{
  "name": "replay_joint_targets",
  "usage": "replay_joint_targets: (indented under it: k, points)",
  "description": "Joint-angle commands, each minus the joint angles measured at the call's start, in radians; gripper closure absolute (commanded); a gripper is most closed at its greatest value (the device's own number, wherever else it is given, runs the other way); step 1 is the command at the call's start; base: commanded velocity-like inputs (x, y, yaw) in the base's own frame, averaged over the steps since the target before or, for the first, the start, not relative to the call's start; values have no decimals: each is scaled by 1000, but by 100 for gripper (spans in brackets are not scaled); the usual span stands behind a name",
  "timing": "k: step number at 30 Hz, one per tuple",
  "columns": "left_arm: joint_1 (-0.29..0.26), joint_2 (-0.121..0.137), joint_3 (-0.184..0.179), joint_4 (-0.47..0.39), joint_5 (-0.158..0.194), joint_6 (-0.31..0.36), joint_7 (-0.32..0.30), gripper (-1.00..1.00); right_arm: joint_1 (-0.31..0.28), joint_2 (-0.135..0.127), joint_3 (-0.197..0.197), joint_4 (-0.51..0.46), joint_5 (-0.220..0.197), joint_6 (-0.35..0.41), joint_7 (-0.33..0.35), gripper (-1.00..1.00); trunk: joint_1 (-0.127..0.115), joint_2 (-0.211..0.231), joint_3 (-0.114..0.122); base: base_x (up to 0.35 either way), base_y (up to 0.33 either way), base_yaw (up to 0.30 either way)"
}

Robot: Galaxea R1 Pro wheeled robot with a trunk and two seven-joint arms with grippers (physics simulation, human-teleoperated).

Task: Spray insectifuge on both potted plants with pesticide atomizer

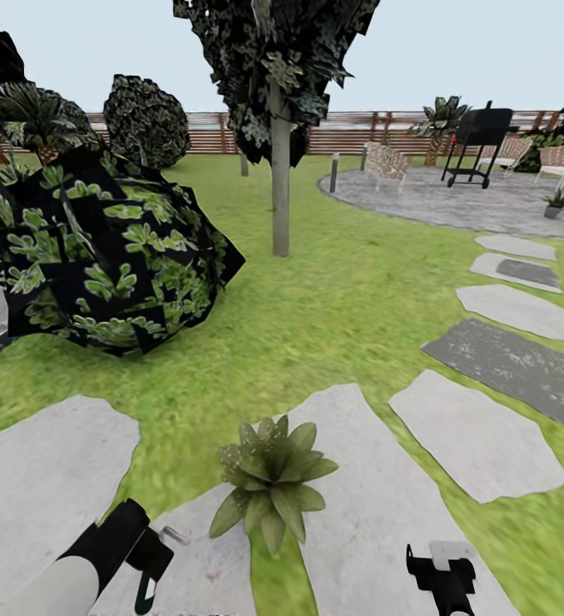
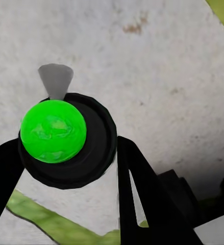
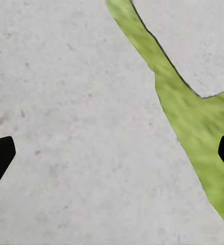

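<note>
Your left gripper (image 2: pixel 71 153) is clamped on the pesticide atomizer (image 2: pixel 66 138), low at near left over a stepping stone (image 1: pixel 42 479). A potted plant (image 1: pixel 269 479) sits just right of it. Your right gripper (image 1: pixel 440 577) hangs spread wide, holding nothing, near right.

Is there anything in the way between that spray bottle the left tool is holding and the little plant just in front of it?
Nothing visible. The left tool holds the atomizer beside the potted plant, with bare stepping stone between them.
</note>
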Motion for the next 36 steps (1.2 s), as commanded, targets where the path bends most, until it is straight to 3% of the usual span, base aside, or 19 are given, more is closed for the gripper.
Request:
replay_joint_targets:
  k: [1, 8, 15, 29, 36]
  points:
    - [1, -1, 6, -2, -9, 4, -8, 100, 0, 0, 8, 1, 1, 0, -8, -100, 0, 0, -1, 6, -41, 252]
    - [20, -17, 0, -3, -16, 2, -10, 100, 0, 0, 8, 1, 1, 0, -8, -100, 0, 0, -1, 1, -8, 262]
    - [24, -20, -14, -6, -21, 4, -10, 100, 0, -3, 8, 1, 2, 0, -8, -100, 0, 0, -1, 0, -7, 44]
    - [24, -20, -15, -6, -23, 4, -8, 100, 0, -2, 8, 1, 2, 0, -8, -100, 0, 0, -1, 0, -240, 1]
    - [24, -20, -15, -11, -23, 4, -7, 100, 0, 1, 8, 1, 1, 0, -8, -100, 0, 0, -1, 0, -39, 155]
